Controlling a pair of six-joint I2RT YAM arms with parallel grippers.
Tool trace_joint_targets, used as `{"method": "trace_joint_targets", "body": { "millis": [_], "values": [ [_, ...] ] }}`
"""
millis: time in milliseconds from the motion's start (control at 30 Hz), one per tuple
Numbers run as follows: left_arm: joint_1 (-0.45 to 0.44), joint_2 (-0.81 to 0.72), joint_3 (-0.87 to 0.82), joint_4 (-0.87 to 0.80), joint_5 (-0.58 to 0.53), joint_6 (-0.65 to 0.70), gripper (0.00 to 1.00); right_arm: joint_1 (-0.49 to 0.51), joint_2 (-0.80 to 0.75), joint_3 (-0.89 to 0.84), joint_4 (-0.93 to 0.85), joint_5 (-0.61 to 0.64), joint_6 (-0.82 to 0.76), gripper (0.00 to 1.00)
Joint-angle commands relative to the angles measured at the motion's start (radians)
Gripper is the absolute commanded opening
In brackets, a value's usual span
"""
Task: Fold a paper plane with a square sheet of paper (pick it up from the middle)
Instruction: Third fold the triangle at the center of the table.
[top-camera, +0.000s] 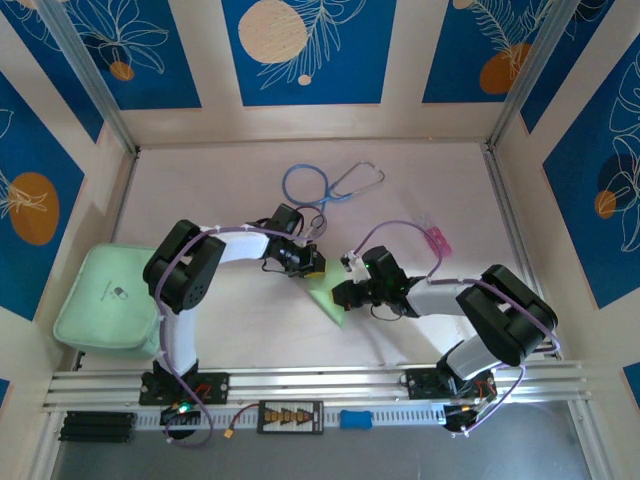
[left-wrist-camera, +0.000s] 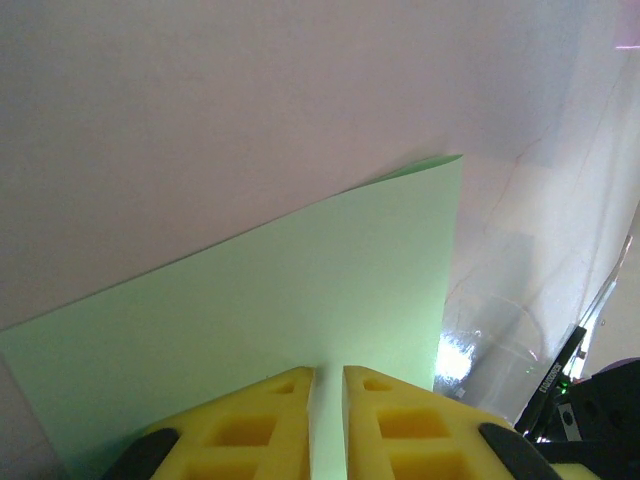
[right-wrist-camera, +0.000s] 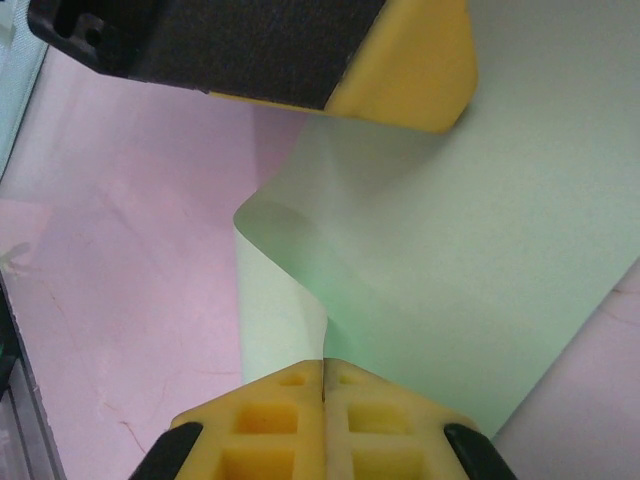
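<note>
The square sheet of paper (top-camera: 328, 302) is thin pale green and lies mid-table between my two grippers. In the left wrist view the sheet (left-wrist-camera: 300, 290) spreads flat below my left gripper (left-wrist-camera: 328, 372), whose yellow jaws stand a thin slit apart over it with green showing through the slit. From above, the left gripper (top-camera: 313, 265) rests at the sheet's far corner. My right gripper (right-wrist-camera: 325, 365) is shut on a curled-up edge of the sheet (right-wrist-camera: 480, 260), which bends up into its jaws. The left gripper's finger (right-wrist-camera: 400, 70) sits on the sheet's far side. From above, the right gripper (top-camera: 343, 292) is at the sheet's right edge.
A thick mint-green pad (top-camera: 100, 300) lies at the left edge beside the left arm. A blue and grey stethoscope (top-camera: 320, 185) lies at the back centre. A small pink object (top-camera: 435, 238) sits at the right. The metal rail (top-camera: 320, 380) runs along the near edge.
</note>
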Motion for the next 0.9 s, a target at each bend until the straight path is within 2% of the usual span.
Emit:
{"method": "trace_joint_targets", "body": {
  "millis": [0,867],
  "values": [
    [-0.007,0.001,-0.011,-0.021,-0.018,-0.005,0.17,-0.003,0.005,-0.013,0.011,0.023,-0.032,0.0],
    [-0.007,-0.001,-0.014,-0.013,-0.01,-0.009,0.16,0.001,0.036,-0.005,0.003,0.049,-0.049,0.0]
  ]
}}
